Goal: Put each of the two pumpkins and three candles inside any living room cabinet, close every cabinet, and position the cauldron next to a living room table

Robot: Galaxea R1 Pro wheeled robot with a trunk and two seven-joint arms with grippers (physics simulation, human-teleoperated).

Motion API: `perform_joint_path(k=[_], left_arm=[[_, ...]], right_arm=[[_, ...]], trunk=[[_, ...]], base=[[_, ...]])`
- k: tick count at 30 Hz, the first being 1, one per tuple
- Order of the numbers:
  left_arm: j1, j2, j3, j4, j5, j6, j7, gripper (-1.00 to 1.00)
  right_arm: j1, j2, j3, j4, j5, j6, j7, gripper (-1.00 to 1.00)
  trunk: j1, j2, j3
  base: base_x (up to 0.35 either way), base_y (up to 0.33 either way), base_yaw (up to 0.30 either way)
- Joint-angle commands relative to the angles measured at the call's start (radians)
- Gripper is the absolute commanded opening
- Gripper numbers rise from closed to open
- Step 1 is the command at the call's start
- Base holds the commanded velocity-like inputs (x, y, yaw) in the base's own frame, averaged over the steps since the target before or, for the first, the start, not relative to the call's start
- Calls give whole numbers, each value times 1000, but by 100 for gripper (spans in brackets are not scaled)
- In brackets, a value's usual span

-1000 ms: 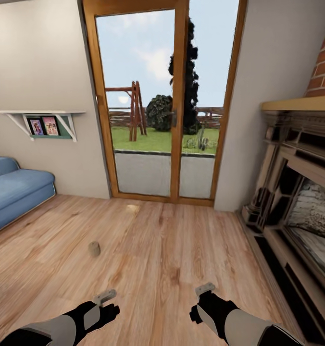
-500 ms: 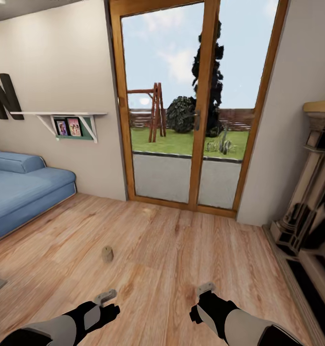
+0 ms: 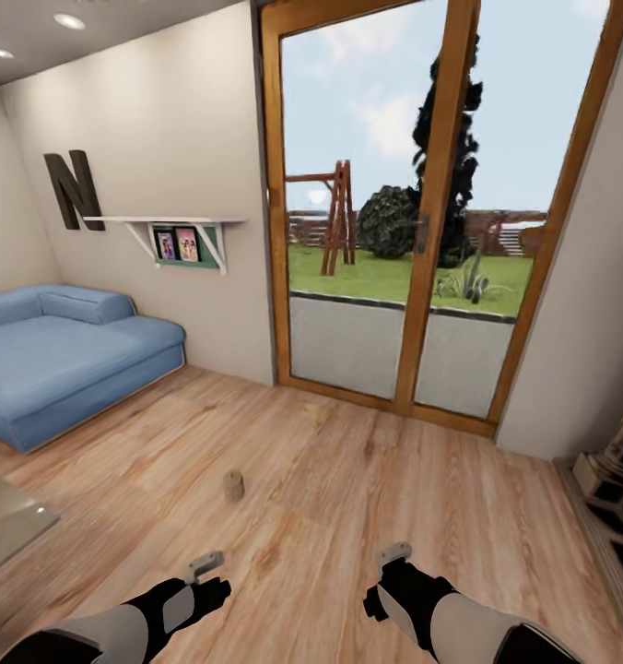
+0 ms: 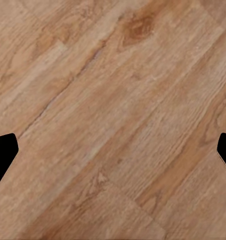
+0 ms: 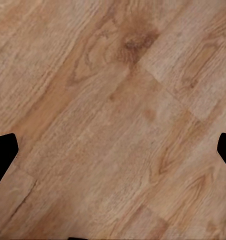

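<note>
Candle (image 3: 233,485), a short stubby cream-beige cylinder, stands upright on bare wooden plank floor (image 3: 348,516) between blue sofa (image 3: 63,360) and glass patio door (image 3: 413,240), left gripper (image 3: 205,563) and right gripper (image 3: 393,553) both spread wide, empty

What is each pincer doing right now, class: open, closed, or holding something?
Left pincer: open, empty, over bare wooden floor.
Right pincer: open, empty, also over the floor.
</note>
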Motion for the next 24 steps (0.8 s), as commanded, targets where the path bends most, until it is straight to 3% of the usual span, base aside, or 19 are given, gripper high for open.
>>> perform_joint_path(k=[1, 11, 24], left_arm=[[-1, -1, -8, 2, 9, 2, 2, 100], [-1, -1, -8, 2, 9, 2, 3, 100], [-1, -1, -8, 2, 9, 1, 2, 100]], right_arm=[[0, -1, 8, -3, -11, 5, -6, 100], [0, -1, 8, -3, -11, 5, -6, 100], [0, -1, 8, -2, -10, 5, -6, 100]], trunk=[[0, 0, -1], [0, 0, -1], [0, 0, -1]], base=[[212, -206, 279], [240, -221, 267], [271, -225, 29]])
